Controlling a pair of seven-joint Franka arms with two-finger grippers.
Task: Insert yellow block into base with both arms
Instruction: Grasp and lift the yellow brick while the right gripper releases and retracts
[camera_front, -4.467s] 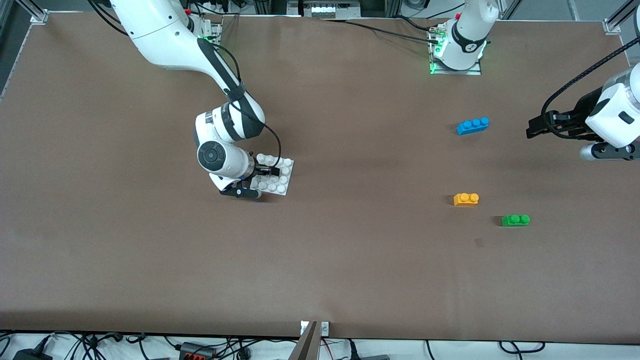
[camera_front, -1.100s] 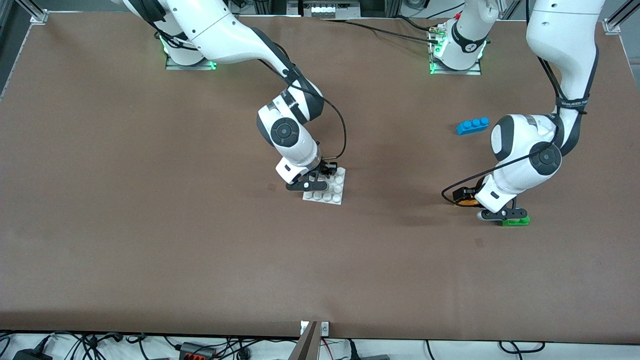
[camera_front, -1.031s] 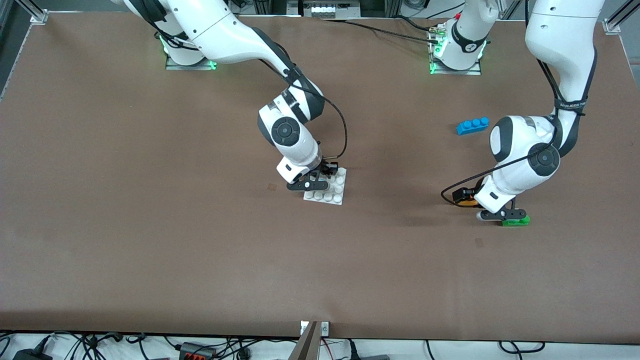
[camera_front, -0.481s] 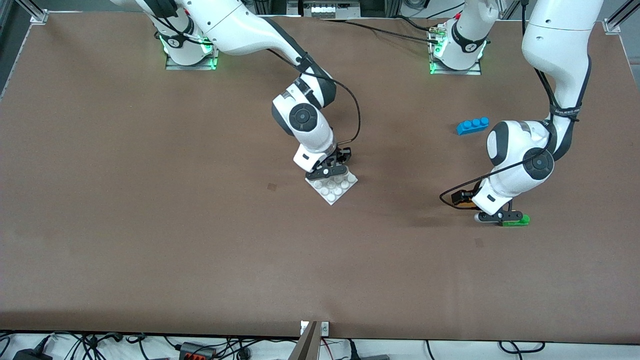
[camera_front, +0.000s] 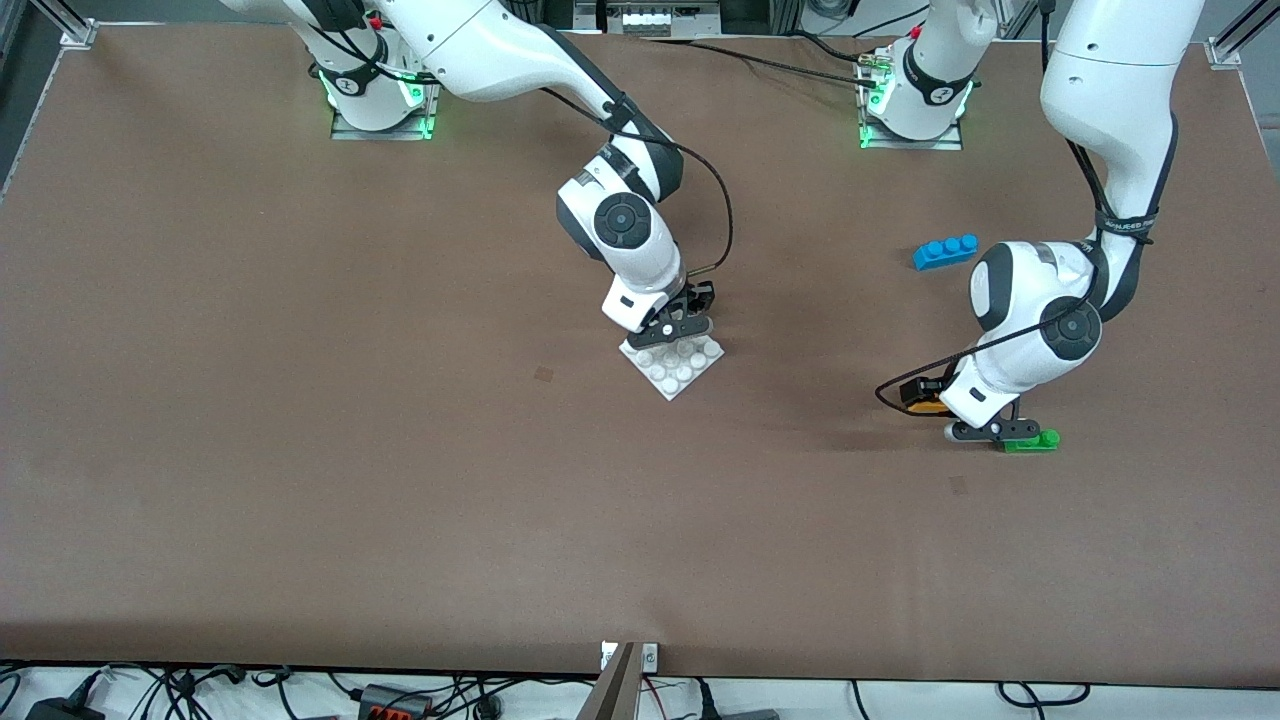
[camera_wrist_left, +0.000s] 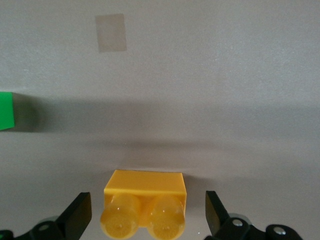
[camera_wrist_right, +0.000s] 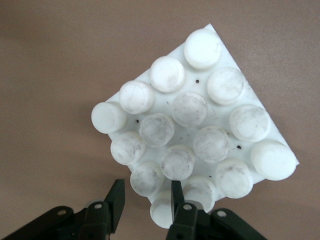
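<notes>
Left wrist: left hand (camera_wrist_left: 145, 225) wide, straddling yellow block (camera_wrist_left: 144, 202) | right hand (camera_wrist_right: 142, 200) part open at base's corner

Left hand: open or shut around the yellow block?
Open. The left hand straddles the yellow block, a gap visible on each side.

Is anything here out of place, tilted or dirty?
The white plate is turned cornerwise to the table edges, with the right gripper at one corner. Its studs show grey smudges and small dark specks. The yellow block sits straight between the open left gripper fingers.
</notes>
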